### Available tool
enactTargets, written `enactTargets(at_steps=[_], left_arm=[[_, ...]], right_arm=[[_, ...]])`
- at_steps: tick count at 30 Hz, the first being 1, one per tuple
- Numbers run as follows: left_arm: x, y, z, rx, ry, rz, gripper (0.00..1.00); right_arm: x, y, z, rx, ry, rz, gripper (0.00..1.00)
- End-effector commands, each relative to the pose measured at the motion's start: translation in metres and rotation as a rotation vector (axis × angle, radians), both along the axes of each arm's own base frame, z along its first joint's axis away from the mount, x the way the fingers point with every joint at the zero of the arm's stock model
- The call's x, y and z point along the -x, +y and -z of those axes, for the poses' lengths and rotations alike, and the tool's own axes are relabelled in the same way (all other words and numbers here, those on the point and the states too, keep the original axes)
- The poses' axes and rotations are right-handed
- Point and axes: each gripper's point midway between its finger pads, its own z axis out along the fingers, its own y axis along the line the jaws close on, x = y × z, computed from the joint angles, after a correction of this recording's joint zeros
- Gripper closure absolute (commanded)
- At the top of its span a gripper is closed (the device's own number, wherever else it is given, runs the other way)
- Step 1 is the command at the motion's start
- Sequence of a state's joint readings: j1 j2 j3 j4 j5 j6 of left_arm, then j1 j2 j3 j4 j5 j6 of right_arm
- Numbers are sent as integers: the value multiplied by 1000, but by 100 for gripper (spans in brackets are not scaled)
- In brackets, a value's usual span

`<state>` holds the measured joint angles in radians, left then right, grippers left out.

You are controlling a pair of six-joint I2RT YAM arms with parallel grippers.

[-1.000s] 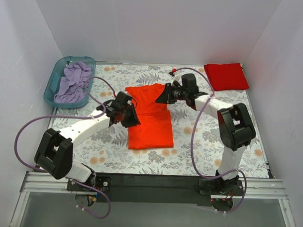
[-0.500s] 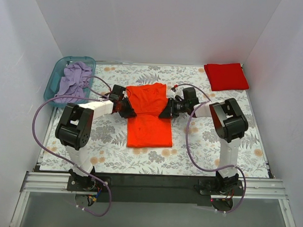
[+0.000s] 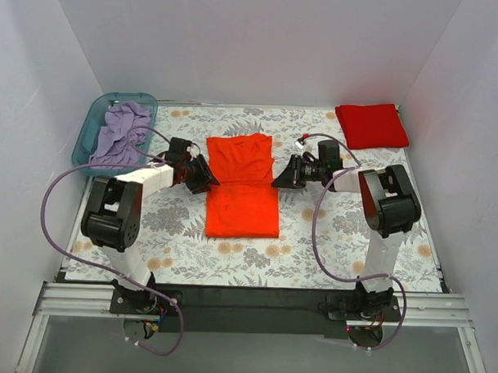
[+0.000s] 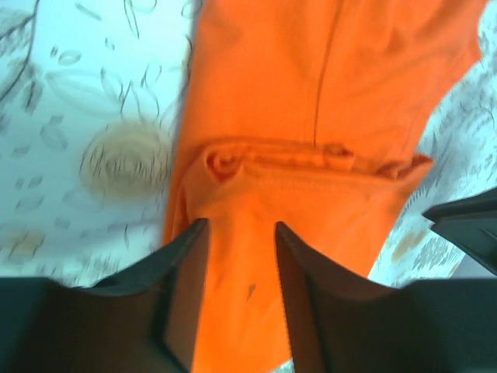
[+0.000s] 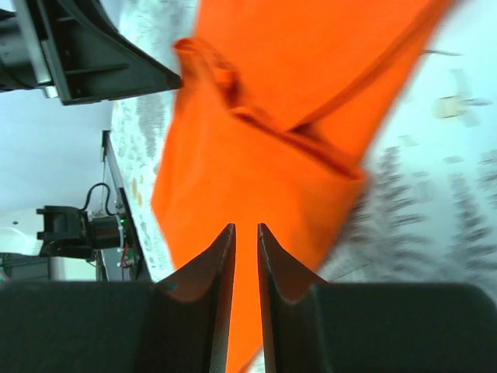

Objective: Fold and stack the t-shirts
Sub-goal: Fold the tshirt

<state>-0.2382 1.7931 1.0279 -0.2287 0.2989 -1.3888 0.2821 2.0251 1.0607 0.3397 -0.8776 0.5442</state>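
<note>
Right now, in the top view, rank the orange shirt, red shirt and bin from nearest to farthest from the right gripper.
1. Orange shirt, mid-table, just left of the right gripper.
2. Red shirt, folded in the far right corner.
3. Bin, far left corner.
</note>
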Motion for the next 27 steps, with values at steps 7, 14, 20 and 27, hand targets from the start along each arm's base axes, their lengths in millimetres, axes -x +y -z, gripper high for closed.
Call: enactTargets(at_steps=[7, 14, 20, 27], left_arm=[[88, -6, -60, 34, -66, 123, 50], [163, -20, -7, 90, 138, 166, 59], [171, 6, 21, -39, 249, 56, 75], [176, 27, 15, -74, 266, -19, 78]], right_arm=[[111, 31, -51, -64, -71, -203, 75], [163, 33, -3, -37, 37, -273, 75], [167, 16, 44, 8, 248, -192, 76], [167, -2, 48, 23, 283, -115, 76]])
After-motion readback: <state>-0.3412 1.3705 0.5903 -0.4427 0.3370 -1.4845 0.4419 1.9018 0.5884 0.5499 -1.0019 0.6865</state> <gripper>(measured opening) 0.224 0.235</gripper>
